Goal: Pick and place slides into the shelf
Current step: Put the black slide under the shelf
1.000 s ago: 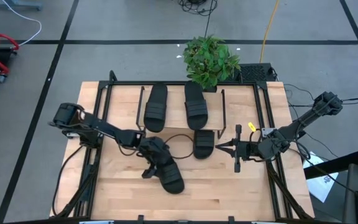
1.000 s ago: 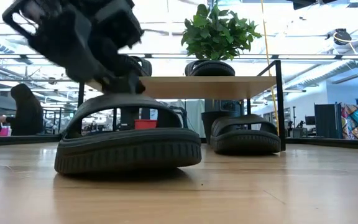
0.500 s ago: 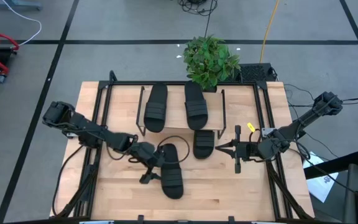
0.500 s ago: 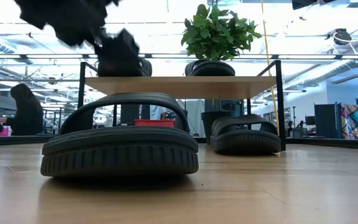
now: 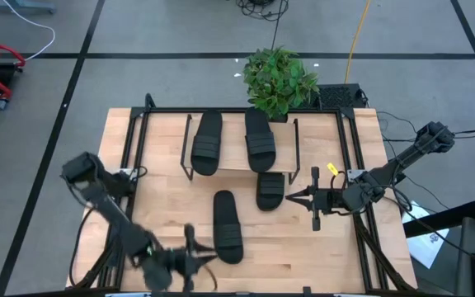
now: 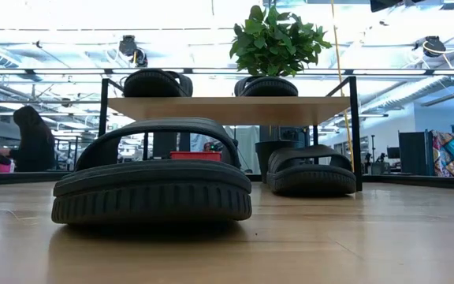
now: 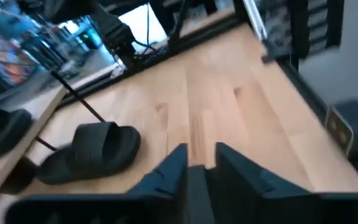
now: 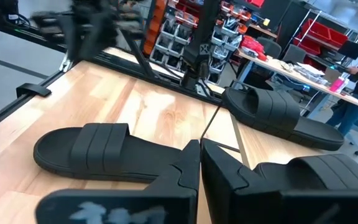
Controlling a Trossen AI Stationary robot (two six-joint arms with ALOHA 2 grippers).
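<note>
Two black slides [image 5: 207,142] [image 5: 260,139] lie side by side on the shelf's plank top [image 5: 236,161]. A third slide [image 5: 270,190] sits on the table, half under the shelf's near edge. The fourth slide [image 5: 228,225] rests flat on its sole in front of the shelf, filling the low view [image 6: 152,185]. My left gripper [image 5: 211,257] hovers by the table's near edge, left of that slide's near end, empty, with a narrow gap between its fingers [image 7: 201,163]. My right gripper [image 5: 289,196] hangs shut and empty just right of the third slide.
A potted plant [image 5: 279,78] stands behind the shelf at the far edge. Black metal frame rails [image 5: 138,165] run along the table's left and right sides. Bare wood [image 5: 303,256] lies near and right of the loose slide. A person sits in the room beyond the table [image 6: 34,138].
My left gripper has let go of the fourth slide and swung away toward the table's near left, rising and rolling its wrist. The slide has been turned from a slant to lie lengthwise from near to far. It now rests flat on the table.
</note>
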